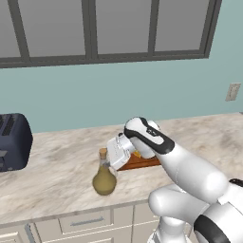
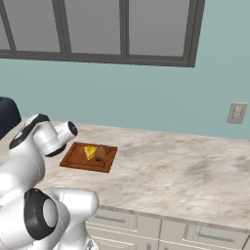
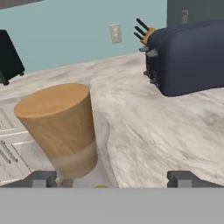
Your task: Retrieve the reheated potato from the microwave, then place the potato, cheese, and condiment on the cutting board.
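So the potato [image 2: 100,154] and the cheese [image 2: 90,152] are already sitting on the cutting board [image 2: 73,158], touching each other near the board's middle, cheese at 9 o'clock of the potato. That leaves just the bottle [image 1: 104,176], which stands upright on the counter [image 1: 57,166] just off the board's near-left corner in the left base view, at roughly 8 o'clock from it. My guess is that's why the arm is bent down low over that spot: the claw [image 3: 113,178] is lined up around the bottle's neck, and in the hand view the cork stopper [image 3: 59,120] looms huge right between the two finger tips [image 3: 41,178], a bit closer to the left one. The claw is spread wide, nothing gripped yet, with clear gaps either side of the neck. Coming in at the narrow neck makes sense to me, since the round belly looks too fat to pinch comfortably. Bottle being so close to the board means the carry should be short. The toaster [image 1: 14,140] sits well apart, at 9 o'clock from the bottle, with a knife block [image 3: 146,31] peeking out behind it in the hand view. As for writing or brands: nothing readable anywhere, the bottle has no label I can make out, the toaster is plain, and the wall outlet [image 2: 237,113] is blank.
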